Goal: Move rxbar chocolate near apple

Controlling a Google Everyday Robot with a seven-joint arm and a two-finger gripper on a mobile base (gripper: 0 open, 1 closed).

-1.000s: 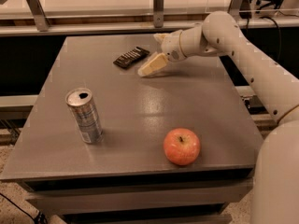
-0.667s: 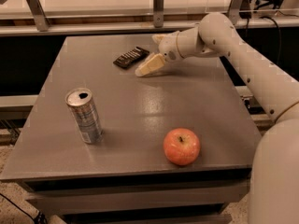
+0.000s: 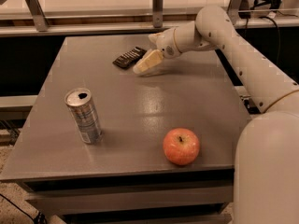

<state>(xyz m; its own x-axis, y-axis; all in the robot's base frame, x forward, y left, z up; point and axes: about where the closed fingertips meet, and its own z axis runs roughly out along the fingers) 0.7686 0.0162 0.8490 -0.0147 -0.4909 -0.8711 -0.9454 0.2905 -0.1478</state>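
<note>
gripper (image 3: pixel 146 62): well beyond the apple (image 3: pixel 181 146), low over the table (image 3: pixel 196 101), just beside the bar's right end. I judge it's lining up for the pick.
opening: fully open; nothing appears held.
rxbar chocolate (image 3: pixel 129 57): flat on the table, far back-left of the apple, well apart.
bar's look: thin black wrapper, pale print, lying askew.

Gripper (image 3: pixel 145 62) beside rxbar chocolate (image 3: pixel 129 57) (far side), apple (image 3: pixel 181 146) well apart — near front
</note>
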